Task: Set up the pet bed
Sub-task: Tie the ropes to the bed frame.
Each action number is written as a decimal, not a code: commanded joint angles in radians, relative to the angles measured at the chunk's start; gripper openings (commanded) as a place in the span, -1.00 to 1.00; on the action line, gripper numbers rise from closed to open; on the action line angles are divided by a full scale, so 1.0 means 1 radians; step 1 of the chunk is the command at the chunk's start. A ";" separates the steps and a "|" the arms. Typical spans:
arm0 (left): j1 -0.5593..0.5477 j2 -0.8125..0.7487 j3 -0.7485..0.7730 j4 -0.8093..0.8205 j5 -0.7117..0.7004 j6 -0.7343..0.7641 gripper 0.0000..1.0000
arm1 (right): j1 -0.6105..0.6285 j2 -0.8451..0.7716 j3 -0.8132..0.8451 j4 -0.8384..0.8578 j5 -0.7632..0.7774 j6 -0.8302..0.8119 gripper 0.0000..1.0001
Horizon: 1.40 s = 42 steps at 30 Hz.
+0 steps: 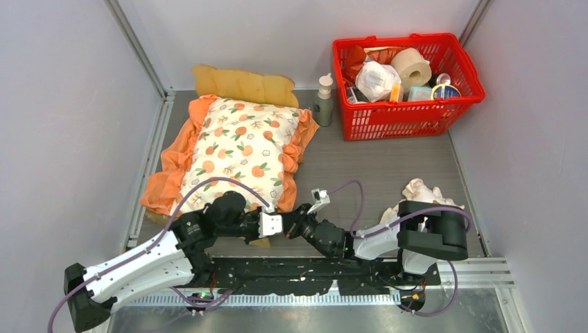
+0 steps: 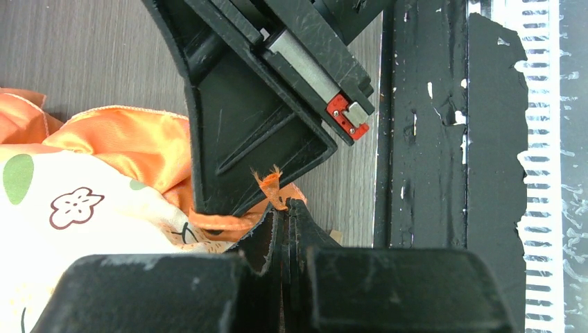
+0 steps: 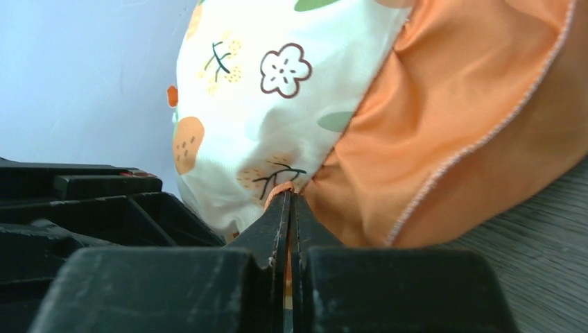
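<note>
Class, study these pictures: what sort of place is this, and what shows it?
Probably a robot test cell, not a home: a left arm and right arm bolted to a table, plain grey walls, and staged props like a red basket and cushion.

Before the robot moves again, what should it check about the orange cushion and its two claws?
1. The left gripper pinches the orange edge of the cushion: ok, shut on it.
2. The right gripper pinches that edge too: ok, shut.
3. Both grippers clear of each other: cannot tell, they are very close.
4. The cushion lies over the pet bed: ok, the headboard shows behind it.
5. The white frilled pillow on the bed: not ok, it lies on the table.
</note>
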 commanded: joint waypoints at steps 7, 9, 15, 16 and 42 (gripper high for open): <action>0.005 -0.008 0.016 0.019 0.014 -0.003 -1.00 | 0.004 0.037 0.050 0.019 0.058 -0.017 -0.90; 0.005 -0.010 0.014 0.019 0.014 -0.003 -1.00 | 0.004 0.039 0.050 0.020 0.067 -0.021 -0.90; 0.005 -0.016 0.011 0.016 0.013 -0.002 -1.00 | 0.004 0.027 0.035 0.022 0.100 -0.019 -0.90; 0.005 -0.016 0.011 0.016 0.014 -0.003 -1.00 | 0.004 0.026 0.033 0.023 0.103 -0.018 -0.89; 0.005 -0.005 0.014 0.004 0.039 0.010 -1.00 | 0.016 -0.006 0.016 0.034 0.129 -0.030 -0.90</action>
